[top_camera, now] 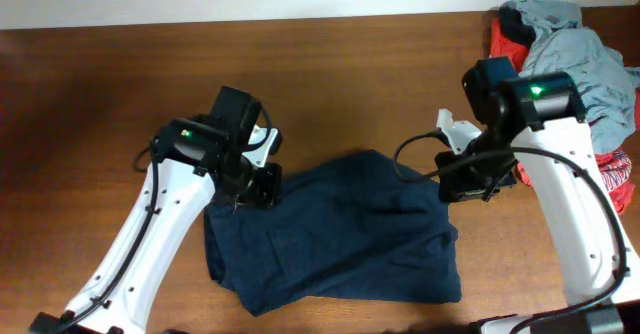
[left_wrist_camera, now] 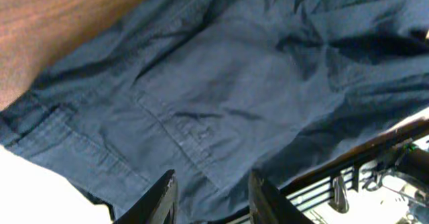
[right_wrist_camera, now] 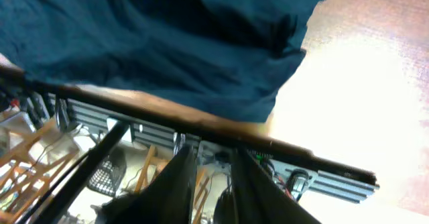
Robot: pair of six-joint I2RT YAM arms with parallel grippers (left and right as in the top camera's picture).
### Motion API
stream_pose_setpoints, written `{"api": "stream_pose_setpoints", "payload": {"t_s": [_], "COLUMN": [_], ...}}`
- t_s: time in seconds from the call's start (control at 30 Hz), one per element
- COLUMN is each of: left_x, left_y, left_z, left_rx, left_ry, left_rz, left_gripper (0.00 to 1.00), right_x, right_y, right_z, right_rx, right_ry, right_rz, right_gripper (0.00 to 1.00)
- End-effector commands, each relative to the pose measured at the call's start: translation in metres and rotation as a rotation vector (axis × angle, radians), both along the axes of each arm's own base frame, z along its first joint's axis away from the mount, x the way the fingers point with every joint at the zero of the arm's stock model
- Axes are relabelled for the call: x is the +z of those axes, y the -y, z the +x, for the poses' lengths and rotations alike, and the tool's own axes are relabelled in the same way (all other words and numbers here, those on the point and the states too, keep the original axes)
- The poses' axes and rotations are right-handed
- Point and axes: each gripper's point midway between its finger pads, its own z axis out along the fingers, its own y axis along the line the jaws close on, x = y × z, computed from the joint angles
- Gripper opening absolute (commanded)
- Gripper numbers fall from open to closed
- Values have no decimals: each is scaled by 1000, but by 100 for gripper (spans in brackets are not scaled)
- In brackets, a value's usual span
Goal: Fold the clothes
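Left end effector (left_wrist_camera: 213,184) fills the bottom of its wrist view. Two dark fingers (left_wrist_camera: 164,200) are spread apart with nothing pinched between them, tips well above the navy garment (left_wrist_camera: 221,83). Contact with the cloth: none. The cloth there is creased, with a stitched patch pocket (left_wrist_camera: 194,117) at centre and a hemmed edge at 8 o'clock. Bare worktop (left_wrist_camera: 60,16) shows at 11 o'clock.

Overhead: left arm (top_camera: 150,234) enters from 7 o'clock, and its end effector sits at the garment's 10 o'clock corner. The navy garment lies rumpled on the worktop at about 6 o'clock of the view, as one rough slab. Its lower edge is near the worktop's front edge.

Right arm (top_camera: 570,224) enters from 5 o'clock. Right end effector (right_wrist_camera: 209,158) is at the garment's 2 o'clock corner. In the wrist view its jaws stand a narrow gap apart, gripping nothing. Navy cloth lies beyond the tips toward 12 o'clock, its edge close to the worktop's edge.

At 2 o'clock overhead, well apart from the navy garment, sits a heap. The pale grey-blue garment (top_camera: 580,54) is on top. The red, white-printed garment (top_camera: 615,169) is under it, showing at the heap's 10 and 5 o'clock sides.
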Motion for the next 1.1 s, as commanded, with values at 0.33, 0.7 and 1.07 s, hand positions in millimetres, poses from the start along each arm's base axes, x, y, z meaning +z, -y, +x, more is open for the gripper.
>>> {"api": "stream_pose_setpoints", "payload": {"t_s": [0.33,0.7,1.07], "left_x": [-47,-118,-198], "left_y": [11,6,-2], "left_z": [-18,-31,-9], "left_rx": [26,79,127], "left_ry": [-138,-268,-312], "left_rz": [-41,13,131], "left_gripper": [11,1,1], "right_x": [-34,-37,-36], "right_y": [-8,-13,-13], "right_z": [15,36,42], "right_rx": [-38,-35,-35], "right_ry": [23,111,135], "right_rz": [11,26,30], "right_gripper": [33,36,38]}}
